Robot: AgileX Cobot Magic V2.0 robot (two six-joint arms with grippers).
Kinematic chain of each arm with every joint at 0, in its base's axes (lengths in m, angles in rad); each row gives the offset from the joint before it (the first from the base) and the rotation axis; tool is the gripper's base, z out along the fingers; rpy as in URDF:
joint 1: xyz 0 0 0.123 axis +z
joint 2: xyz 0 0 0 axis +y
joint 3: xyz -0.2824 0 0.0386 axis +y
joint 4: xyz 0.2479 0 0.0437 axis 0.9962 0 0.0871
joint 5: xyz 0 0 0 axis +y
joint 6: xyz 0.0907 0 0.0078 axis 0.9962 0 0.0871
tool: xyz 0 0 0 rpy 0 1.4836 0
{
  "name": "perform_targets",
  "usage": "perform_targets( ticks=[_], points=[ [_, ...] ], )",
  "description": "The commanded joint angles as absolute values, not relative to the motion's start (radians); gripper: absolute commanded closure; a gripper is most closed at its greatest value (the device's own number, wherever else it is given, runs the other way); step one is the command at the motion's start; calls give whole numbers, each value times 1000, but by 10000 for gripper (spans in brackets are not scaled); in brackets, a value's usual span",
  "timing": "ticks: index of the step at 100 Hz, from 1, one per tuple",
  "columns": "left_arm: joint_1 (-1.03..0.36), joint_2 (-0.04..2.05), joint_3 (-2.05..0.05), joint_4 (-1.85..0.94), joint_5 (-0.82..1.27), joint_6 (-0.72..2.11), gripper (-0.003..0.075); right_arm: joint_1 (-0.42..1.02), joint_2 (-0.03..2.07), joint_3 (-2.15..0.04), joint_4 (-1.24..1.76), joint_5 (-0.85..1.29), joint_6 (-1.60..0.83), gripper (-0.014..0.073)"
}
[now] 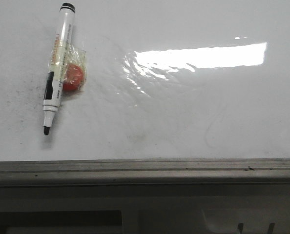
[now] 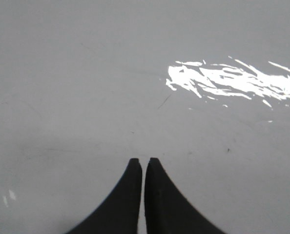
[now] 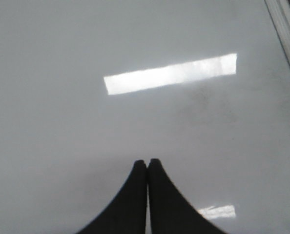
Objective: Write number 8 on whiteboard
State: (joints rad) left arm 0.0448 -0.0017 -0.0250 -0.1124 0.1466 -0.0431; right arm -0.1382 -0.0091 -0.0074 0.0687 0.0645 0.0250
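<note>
Whiteboard (image 1: 184,117): from my front feed it fills most of the frame, glossy white with faint grey smudges, and I see no written figure on it.
Edge rail (image 1: 145,168): a grey strip across the lower part of the frame, under the board.
Marker (image 1: 57,68): uncapped, lying flat in the upper left, black tip toward the lower left, black end toward the top edge.
Red object (image 1: 72,78): small and round in clear wrap, touching the marker's right side.
Light reflection (image 1: 203,56): a bright bar in the upper right.
Left gripper (image 2: 143,163): in my left wrist feed, black fingers nearly together with a thin slit between, holding nothing, bare board beyond.
Right gripper (image 3: 148,163): in my right wrist feed, fingers pressed together, empty; the rail runs along the upper right corner.
</note>
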Motion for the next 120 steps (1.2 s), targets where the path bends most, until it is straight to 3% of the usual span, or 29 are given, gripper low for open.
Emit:
perform_targets(
  ticks=[1,24,45,64,74,95,120],
  points=[
    [46,18,-104,-94,160,-45,741,-121,38,-76,69,55,27,657],
    [46,124,-245,-103,222,-42,741,-72,194,-259,69,324,27,657],
    [46,184,-268,-44,209,-16,711,-64,239,-296,69,305,27,657],
    [46,239,-268,-71,116,-16,423,-64,239,-264,69,312,27,657],
    [46,280,-268,-90,43,-16,328,-64,239,-243,69,304,27,657],
    [-31,370,-268,-108,-78,-16,321,-64,239,-243,69,287,27,657],
    [-317,507,-268,-100,-185,-16,321,-64,239,-243,69,289,27,657]
  ],
)
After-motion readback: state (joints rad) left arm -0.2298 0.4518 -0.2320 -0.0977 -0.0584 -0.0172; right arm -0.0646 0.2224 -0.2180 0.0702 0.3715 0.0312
